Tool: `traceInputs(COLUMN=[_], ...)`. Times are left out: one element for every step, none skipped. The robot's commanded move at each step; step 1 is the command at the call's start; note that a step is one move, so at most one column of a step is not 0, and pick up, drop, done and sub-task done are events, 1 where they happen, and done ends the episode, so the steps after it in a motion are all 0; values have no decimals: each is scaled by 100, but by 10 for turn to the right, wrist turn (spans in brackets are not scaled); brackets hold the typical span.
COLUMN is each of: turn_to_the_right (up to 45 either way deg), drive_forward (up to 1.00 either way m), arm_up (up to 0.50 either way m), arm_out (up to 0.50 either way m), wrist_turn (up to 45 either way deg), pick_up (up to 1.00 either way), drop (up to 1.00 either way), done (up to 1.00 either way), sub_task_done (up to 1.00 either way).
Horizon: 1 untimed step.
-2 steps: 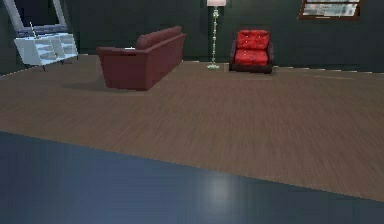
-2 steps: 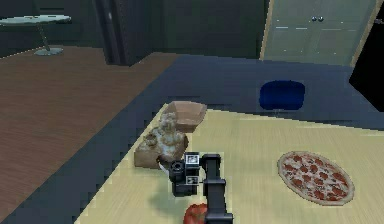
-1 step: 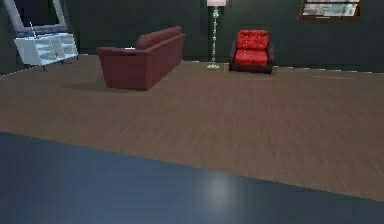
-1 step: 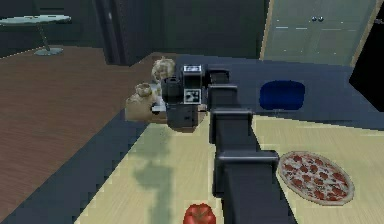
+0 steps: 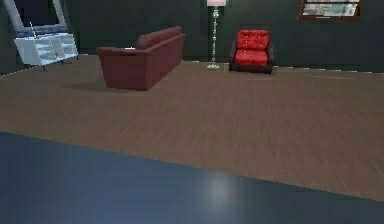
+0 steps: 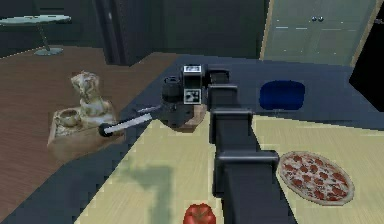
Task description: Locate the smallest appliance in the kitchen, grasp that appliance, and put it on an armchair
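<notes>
I'm holding the brown-and-cream appliance in the gripper (image 6: 120, 120), out past the counter's edge; a brownish lump (image 6: 187, 121), which I'm unable to identify, is sitting just behind the fingers (image 6: 126, 123)

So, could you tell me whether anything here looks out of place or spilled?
The pizza lies bare on the yellow tabletop, with no plate visible under it, which seems odd. Nothing looks spilled or tipped over.

Home living room, sofa (image 5: 140, 58), red armchair (image 5: 253, 50), floor lamp (image 5: 214, 35)
</notes>
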Motion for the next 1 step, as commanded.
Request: traceInputs(turn_to_the_right=[0], drive_forward=[0], arm_up=[0], arm_out=[0], wrist_turn=[-450], pick_up=[0], drop=[0], done=[0], sub_task_done=[0])
